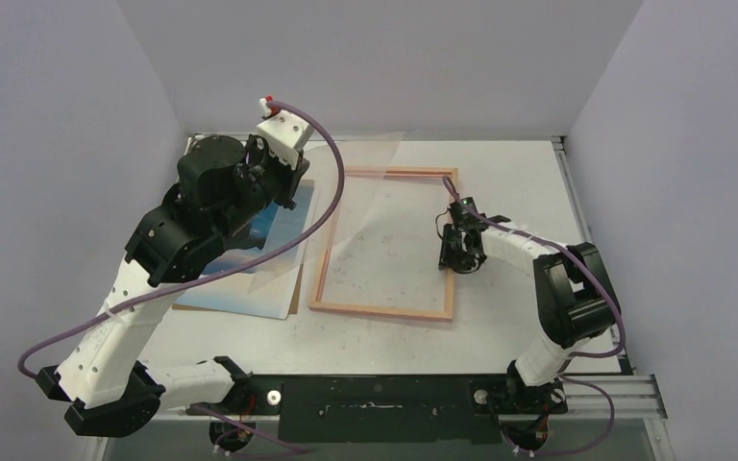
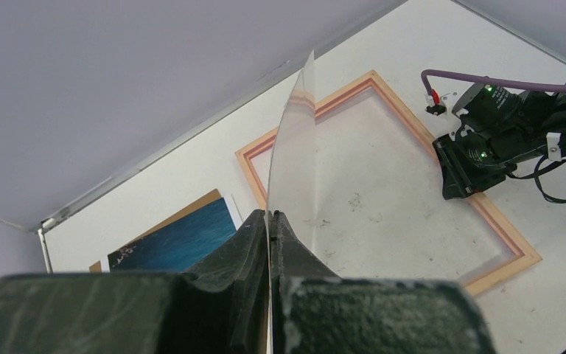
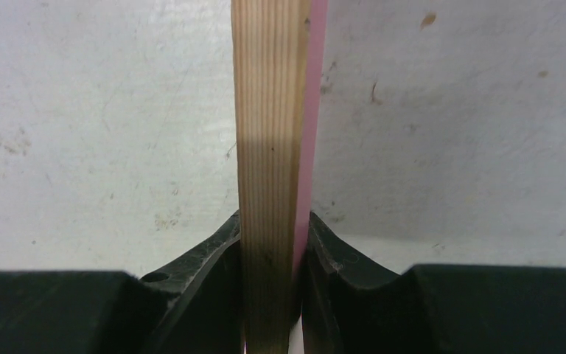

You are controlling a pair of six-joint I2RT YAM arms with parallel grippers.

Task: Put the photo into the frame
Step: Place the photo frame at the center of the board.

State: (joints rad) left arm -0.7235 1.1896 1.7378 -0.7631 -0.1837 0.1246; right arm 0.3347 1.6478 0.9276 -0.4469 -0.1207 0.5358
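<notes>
Top external: frame lies flat mid-table, pale wood side up. R gripper sits on its 3 o'clock rail. R wrist cam shows both fingers tight vs either side of that rail, so it's clamped. Photo lies at 9 o'clock of frame, on brown backing board, partly under L arm. L gripper is pinched tight on a clear sheet, which slants up over frame's 9 o'clock side.
</notes>
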